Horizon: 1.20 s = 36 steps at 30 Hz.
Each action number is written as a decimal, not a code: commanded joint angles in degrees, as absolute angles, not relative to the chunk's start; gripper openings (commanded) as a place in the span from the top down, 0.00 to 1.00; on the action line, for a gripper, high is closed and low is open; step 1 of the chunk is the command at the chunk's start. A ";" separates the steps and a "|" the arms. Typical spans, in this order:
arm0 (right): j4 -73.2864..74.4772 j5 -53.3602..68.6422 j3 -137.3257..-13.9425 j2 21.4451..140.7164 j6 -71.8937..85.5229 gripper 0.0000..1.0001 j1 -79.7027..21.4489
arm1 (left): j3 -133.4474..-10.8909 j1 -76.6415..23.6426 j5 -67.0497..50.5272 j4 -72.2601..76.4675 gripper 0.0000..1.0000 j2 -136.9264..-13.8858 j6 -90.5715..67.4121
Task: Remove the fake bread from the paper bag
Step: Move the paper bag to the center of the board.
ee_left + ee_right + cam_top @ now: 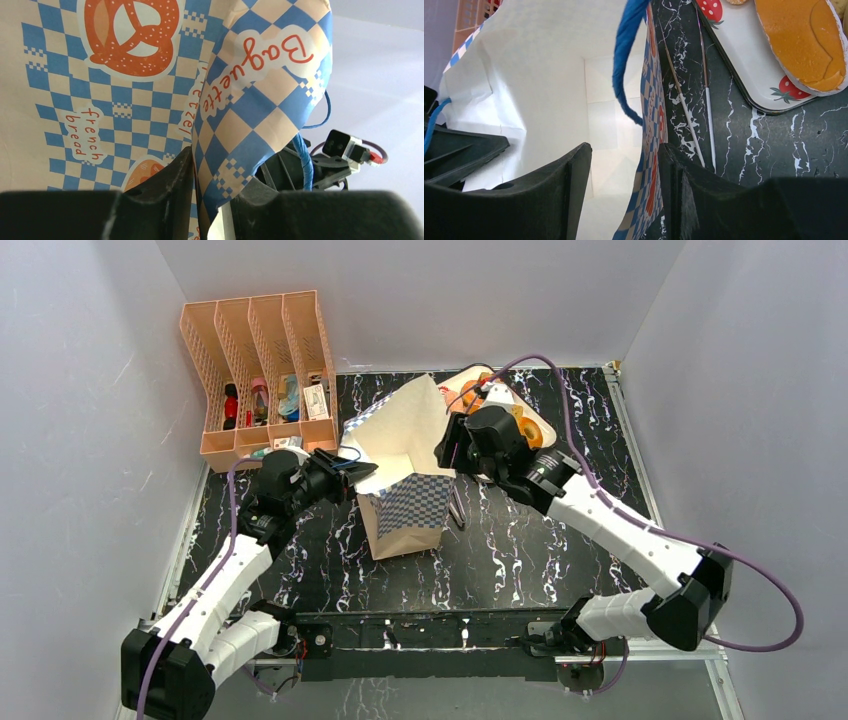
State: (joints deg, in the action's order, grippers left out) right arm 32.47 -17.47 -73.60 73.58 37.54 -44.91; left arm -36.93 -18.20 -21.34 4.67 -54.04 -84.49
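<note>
The paper bag (405, 475) stands open in the middle of the table, and what I see of its white inside (549, 85) holds no bread. My left gripper (355, 468) is shut on the bag's left rim; the chequered paper (260, 100) is pinched between its fingers (200, 162). My right gripper (447, 452) is open and astride the bag's right wall (651, 130), one finger inside and one outside (625, 146). Fake bread lies on the strawberry-print tray (500, 397): an orange donut (528, 430) and a long orange loaf (804, 40).
A peach file rack (258, 370) with small items stands at the back left. Two thin sticks (696, 110) lie on the black marbled table between the bag and the tray (749, 70). Grey walls close in the back and sides.
</note>
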 commanded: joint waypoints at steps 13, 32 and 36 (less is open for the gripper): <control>27.86 -20.17 -80.58 79.22 34.93 0.88 -45.17 | -41.96 -16.01 -32.21 4.43 0.55 -56.03 -78.77; 27.44 -23.51 -79.40 78.78 32.79 1.00 -45.18 | -47.45 -9.47 -32.23 -7.20 0.36 -57.37 -73.61; 27.27 -23.80 -78.79 78.48 32.46 1.00 -45.18 | -47.08 -8.18 -33.71 -6.41 0.36 -58.26 -74.09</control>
